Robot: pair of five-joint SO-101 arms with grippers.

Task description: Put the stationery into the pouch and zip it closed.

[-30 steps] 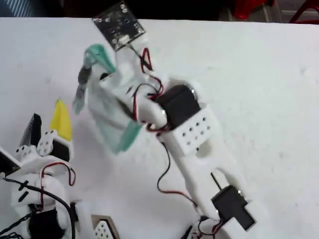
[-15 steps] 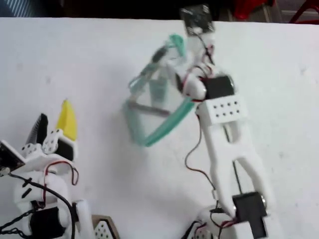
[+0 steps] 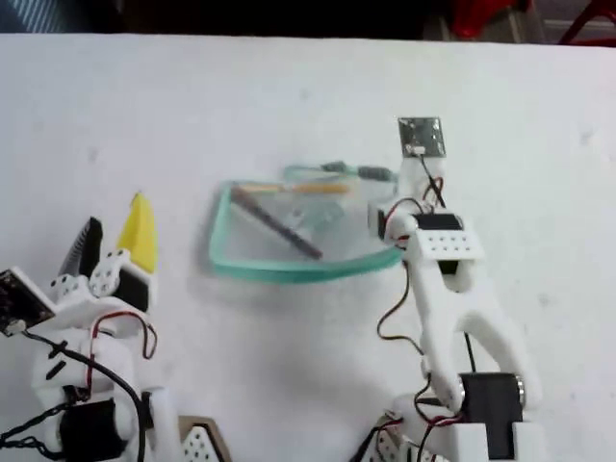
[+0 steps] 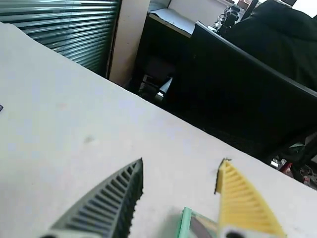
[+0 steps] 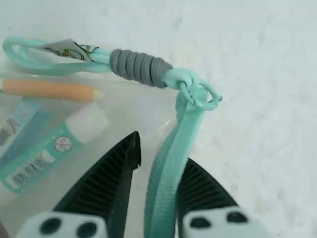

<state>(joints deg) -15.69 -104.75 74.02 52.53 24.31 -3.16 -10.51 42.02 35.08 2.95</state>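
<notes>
Pinched the teal trim of the pouch (image 5: 166, 173) between the jaws of the right gripper (image 5: 163, 151), nearly shut on it. Just beyond the tips, found the zipper pull (image 5: 141, 64). Past that, through the clear wall, saw a pencil (image 5: 47, 88) and a glue stick (image 5: 64, 141) already inside. Could not tell whether the zip was fully run. Kept the left gripper (image 4: 181, 171) spread wide and empty, just off the pouch's far end.

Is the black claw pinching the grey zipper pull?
No: the right gripper is clamped on the pouch by its green edge strip, while the grey pull lies free beyond its fingertips.
</notes>
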